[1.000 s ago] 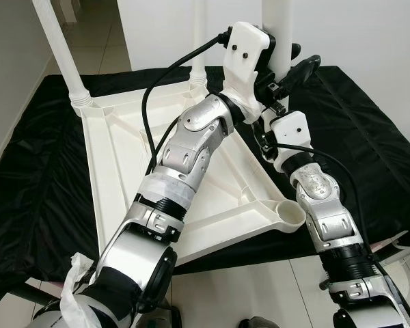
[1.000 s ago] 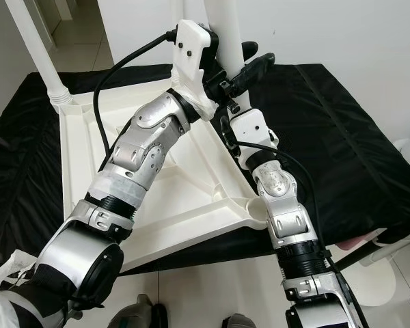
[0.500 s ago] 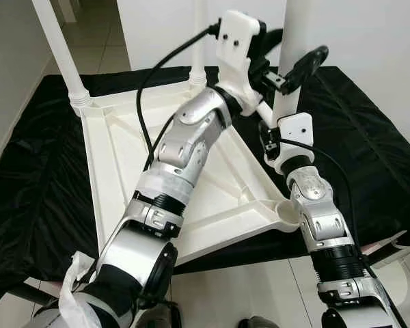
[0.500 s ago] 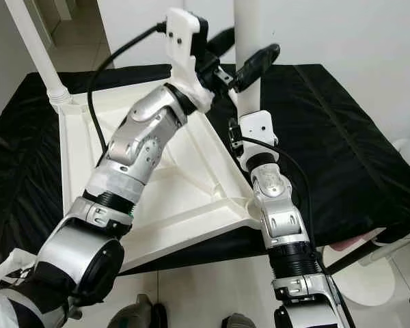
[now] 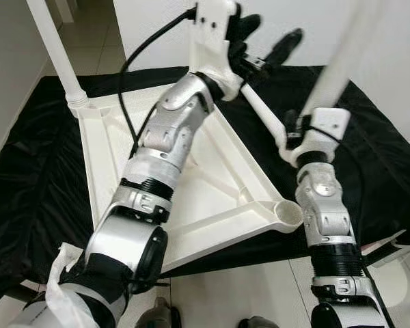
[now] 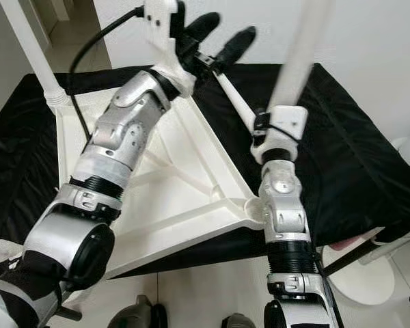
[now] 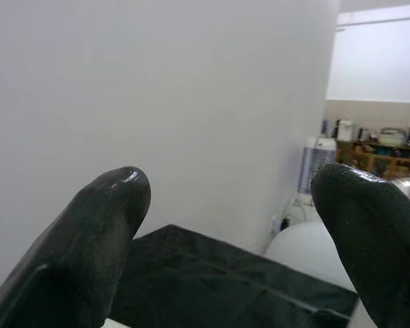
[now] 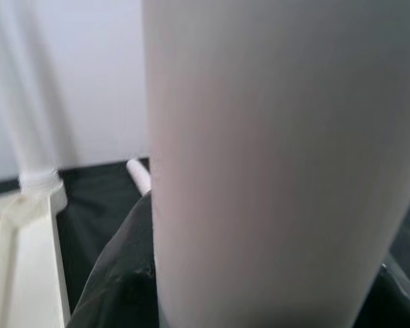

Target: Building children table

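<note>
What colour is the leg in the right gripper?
White, clearest in the right wrist view: table leg.

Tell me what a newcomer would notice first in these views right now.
First, the white tabletop lying upside down on the black cloth, one leg standing in its far left corner socket. Next, the right gripper holding a loose white leg tilted above the table's right side. The left gripper is raised over the far edge, fingers spread and holding nothing, while the near right corner socket has no leg in it.
</note>
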### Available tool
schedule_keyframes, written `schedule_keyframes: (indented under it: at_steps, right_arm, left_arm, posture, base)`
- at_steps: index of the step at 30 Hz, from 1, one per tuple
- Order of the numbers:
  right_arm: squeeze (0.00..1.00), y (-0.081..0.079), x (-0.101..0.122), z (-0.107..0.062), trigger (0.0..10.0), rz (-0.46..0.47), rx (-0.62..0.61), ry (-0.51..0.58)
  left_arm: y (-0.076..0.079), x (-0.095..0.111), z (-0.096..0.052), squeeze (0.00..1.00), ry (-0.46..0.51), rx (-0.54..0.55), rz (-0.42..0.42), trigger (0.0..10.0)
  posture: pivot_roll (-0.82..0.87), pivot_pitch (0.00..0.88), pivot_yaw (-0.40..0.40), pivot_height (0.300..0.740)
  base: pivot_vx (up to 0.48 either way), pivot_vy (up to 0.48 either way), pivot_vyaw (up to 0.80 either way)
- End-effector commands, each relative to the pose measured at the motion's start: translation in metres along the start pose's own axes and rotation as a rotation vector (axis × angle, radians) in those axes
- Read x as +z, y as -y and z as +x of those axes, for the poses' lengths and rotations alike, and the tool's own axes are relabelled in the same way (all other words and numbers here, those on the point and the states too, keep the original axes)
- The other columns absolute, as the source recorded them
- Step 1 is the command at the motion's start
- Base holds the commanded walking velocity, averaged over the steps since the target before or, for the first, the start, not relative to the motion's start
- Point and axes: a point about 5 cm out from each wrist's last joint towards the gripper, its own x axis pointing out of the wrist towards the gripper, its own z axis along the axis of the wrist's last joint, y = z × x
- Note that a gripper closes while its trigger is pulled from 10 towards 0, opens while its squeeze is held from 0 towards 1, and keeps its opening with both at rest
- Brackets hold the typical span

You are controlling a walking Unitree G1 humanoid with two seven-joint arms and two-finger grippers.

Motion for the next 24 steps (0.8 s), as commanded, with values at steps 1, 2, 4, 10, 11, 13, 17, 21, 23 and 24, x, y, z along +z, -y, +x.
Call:
schedule_keyframes:
  at_steps: [1,2,4,10,11,13,17,21,23,24]
  right_arm:
    - [0.0,0.0,0.004,-0.002,10.0,0.035,-0.005,0.015]
    - [0.0,0.0,0.004,-0.003,10.0,0.043,-0.004,0.021]
    - [0.0,-0.001,0.006,-0.005,10.0,0.05,0.004,0.033]
    - [0.0,-0.002,0.01,-0.014,10.0,0.017,0.034,0.062]
    - [0.0,-0.002,0.01,-0.014,10.0,0.017,0.034,0.062]
    - [0.0,-0.001,0.008,-0.016,10.0,0.01,0.035,0.052]
    - [0.0,0.003,0.004,-0.024,10.0,-0.002,0.028,0.027]
    - [0.0,0.004,0.002,-0.028,10.0,-0.011,0.027,0.01]
    - [0.0,0.005,0.0,-0.031,10.0,-0.021,0.034,-0.001]
    - [0.0,0.005,-0.001,-0.033,10.0,-0.029,0.035,-0.004]
  left_arm:
    - [-0.002,-0.004,-0.002,0.0,-0.019,0.006,0.007,10.0]
    - [-0.005,-0.006,-0.005,0.0,-0.036,0.013,0.03,10.0]
    - [-0.009,-0.01,-0.009,0.0,-0.055,0.029,0.05,10.0]
    - [-0.028,-0.024,-0.028,0.0,-0.127,0.093,0.083,10.0]
    - [-0.028,-0.024,-0.028,0.0,-0.127,0.093,0.083,10.0]
    - [-0.032,-0.028,-0.034,0.0,-0.156,0.099,0.145,10.0]
    - [-0.044,-0.04,-0.059,0.0,-0.229,0.121,0.245,10.0]
    - [-0.051,-0.043,-0.071,0.0,-0.246,0.149,0.237,10.0]
    - [-0.059,-0.048,-0.089,0.0,-0.268,0.179,0.222,10.0]
    - [-0.063,-0.051,-0.103,0.0,-0.277,0.195,0.2,10.0]
  posture:
    - [0.0,0.0,0.048,0.74]
    - [0.0,0.0,0.051,0.74]
    - [0.0,0.0,0.052,0.74]
    - [-0.01,0.0,0.052,0.74]
    - [-0.01,0.0,0.052,0.74]
    - [-0.01,0.0,0.051,0.74]
    - [-0.01,0.0,0.051,0.74]
    - [-0.01,0.0,0.051,0.74]
    - [-0.01,0.0,0.05,0.74]
    - [-0.01,0.0,0.049,0.74]
  base:
    - [0.0,0.0,0.0]
    - [0.0,0.0,0.0]
    - [0.0,0.0,0.0]
    - [0.0,0.0,0.0]
    - [0.0,0.0,0.0]
    - [0.0,0.0,0.0]
    - [0.0,0.0,0.0]
    - [0.0,0.0,0.0]
    - [0.0,0.0,0.0]
    - [0.0,0.0,0.0]
